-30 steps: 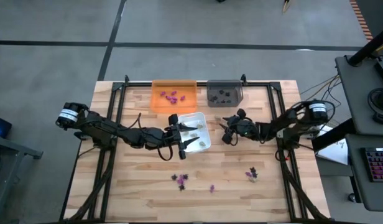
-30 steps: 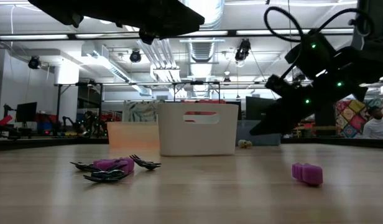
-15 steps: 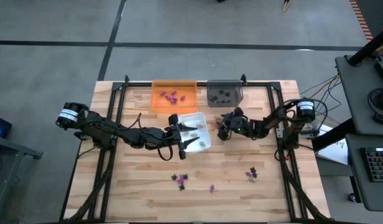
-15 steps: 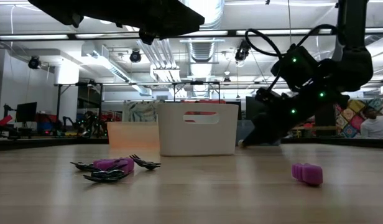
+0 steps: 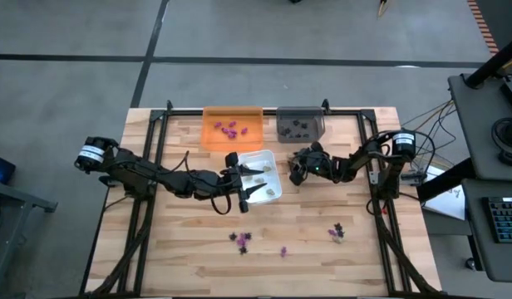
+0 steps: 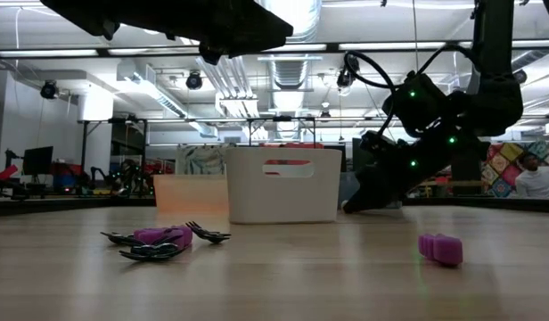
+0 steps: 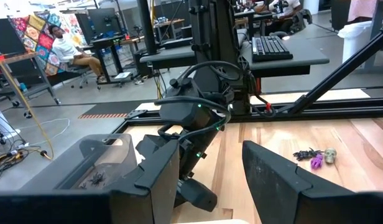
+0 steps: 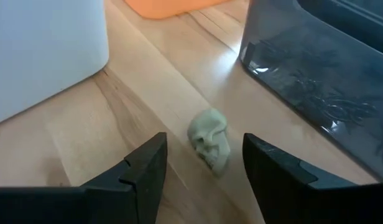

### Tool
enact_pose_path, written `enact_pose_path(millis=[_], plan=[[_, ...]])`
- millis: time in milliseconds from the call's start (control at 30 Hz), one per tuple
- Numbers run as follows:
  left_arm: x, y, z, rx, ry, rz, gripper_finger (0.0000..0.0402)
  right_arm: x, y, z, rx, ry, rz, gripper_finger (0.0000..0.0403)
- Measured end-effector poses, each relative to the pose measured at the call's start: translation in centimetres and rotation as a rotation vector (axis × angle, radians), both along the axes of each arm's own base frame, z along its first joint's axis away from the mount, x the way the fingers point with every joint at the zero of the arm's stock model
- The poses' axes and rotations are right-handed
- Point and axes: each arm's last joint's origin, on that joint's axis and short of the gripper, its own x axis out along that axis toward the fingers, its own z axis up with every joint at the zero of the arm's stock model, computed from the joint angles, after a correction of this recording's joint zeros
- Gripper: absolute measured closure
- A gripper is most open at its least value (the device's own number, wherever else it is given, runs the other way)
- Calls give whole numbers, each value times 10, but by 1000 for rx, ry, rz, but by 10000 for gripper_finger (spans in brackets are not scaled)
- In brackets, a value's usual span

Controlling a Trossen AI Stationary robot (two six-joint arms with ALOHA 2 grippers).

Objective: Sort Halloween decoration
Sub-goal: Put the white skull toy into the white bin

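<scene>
A pale beige skull piece lies on the wood between the white tray and the grey tray. My right gripper is open and low at the table; its fingers stand on either side of the skull without touching it. My left gripper is open and hovers over the white tray, which holds pale pieces. Purple pieces sit in the orange tray, black ones in the grey tray. Loose purple and black pieces lie near the table's front.
The three trays stand close together at the table's far middle, leaving a narrow strip of wood where the right gripper works. One more purple piece lies near the front. People sit at desks in the room beyond the table.
My right gripper has moved toward the table's left and down, coming to the table beside the white tray with its fingers around the skull. The left arm has kept still.
</scene>
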Motion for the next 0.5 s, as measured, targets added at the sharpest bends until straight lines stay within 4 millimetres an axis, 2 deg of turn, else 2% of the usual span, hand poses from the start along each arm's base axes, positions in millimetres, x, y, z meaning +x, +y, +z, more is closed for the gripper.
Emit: enact_pose_path(millis=[500], plan=[[0,0,0,0,0,0,242,1,1,0,12,1,33,315]])
